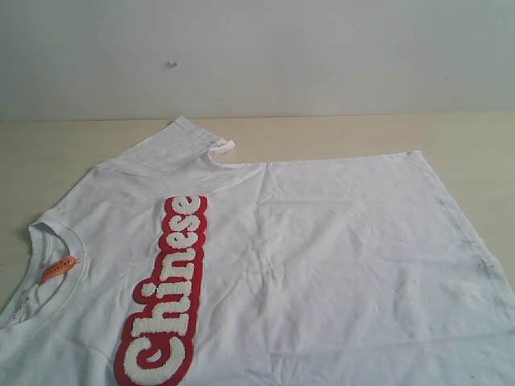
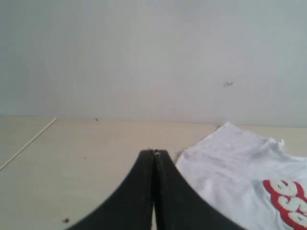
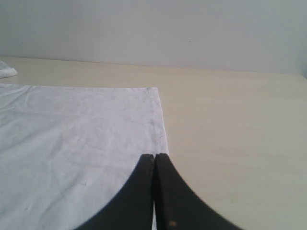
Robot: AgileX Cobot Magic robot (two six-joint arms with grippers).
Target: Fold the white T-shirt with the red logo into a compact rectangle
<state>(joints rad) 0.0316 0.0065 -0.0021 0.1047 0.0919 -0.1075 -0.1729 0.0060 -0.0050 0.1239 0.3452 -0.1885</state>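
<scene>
The white T-shirt point(image 1: 322, 257) lies spread flat on the table, collar at the left with an orange neck tag point(image 1: 58, 268), one sleeve point(image 1: 173, 149) pointing to the back. The red logo point(image 1: 165, 293) reading "Chinese" runs along the chest. No gripper shows in the exterior view. In the left wrist view my left gripper point(image 2: 154, 152) is shut and empty above bare table, beside the sleeve point(image 2: 230, 158); part of the red logo point(image 2: 290, 196) shows. In the right wrist view my right gripper point(image 3: 154, 155) is shut and empty, over the hem edge of the T-shirt point(image 3: 72, 139).
The light wooden table point(image 1: 451, 133) runs back to a pale wall point(image 1: 322, 48). Bare table lies to the left of the sleeve point(image 2: 72, 163) and beyond the hem point(image 3: 240, 134). A table seam line point(image 2: 29, 142) shows in the left wrist view.
</scene>
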